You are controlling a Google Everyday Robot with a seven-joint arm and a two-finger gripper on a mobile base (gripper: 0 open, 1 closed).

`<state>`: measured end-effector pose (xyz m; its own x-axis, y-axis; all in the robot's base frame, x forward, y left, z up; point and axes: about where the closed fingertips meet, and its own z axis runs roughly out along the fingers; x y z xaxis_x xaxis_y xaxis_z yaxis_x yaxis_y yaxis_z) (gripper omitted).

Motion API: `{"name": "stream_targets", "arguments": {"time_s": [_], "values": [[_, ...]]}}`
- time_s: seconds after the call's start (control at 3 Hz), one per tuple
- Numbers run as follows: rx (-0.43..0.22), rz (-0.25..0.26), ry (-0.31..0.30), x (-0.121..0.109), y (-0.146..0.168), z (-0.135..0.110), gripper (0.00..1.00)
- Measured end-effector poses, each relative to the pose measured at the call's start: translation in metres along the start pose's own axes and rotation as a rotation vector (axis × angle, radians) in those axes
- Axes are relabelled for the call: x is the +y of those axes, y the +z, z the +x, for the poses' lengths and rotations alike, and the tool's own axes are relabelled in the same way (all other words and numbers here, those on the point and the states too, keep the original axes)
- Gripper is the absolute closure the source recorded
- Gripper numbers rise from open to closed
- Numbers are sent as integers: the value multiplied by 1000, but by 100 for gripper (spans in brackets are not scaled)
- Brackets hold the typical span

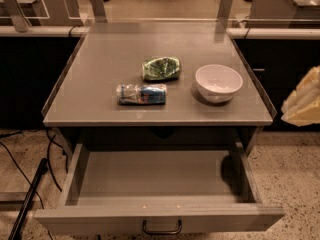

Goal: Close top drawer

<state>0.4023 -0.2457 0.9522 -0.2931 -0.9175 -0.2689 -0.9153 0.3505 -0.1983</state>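
The top drawer (160, 184) is a wide, shallow grey metal drawer pulled far out under the grey tabletop (100, 64). Its inside looks empty. Its front panel runs along the bottom edge of the view, with a dark wire pull handle (162, 228) at the centre. My gripper (303, 102) shows as a pale cream shape at the right edge, beside the table's right front corner, above the floor and apart from the drawer.
On the tabletop lie a green drink can, a silver and blue drink can on its side, and a white bowl (218, 82). Dark cables (20, 169) and a black bar lie on the floor at left. A rail and counters stand behind.
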Motion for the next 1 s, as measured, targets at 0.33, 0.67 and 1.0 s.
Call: {"name": "stream_targets", "arguments": {"time_s": [0.33, 0.67, 1.0], "values": [[-123, -3, 57, 35, 13, 29, 99], [-251, -110, 91, 84, 50, 37, 100], [-267, -120, 101, 88, 54, 38, 100]]}}
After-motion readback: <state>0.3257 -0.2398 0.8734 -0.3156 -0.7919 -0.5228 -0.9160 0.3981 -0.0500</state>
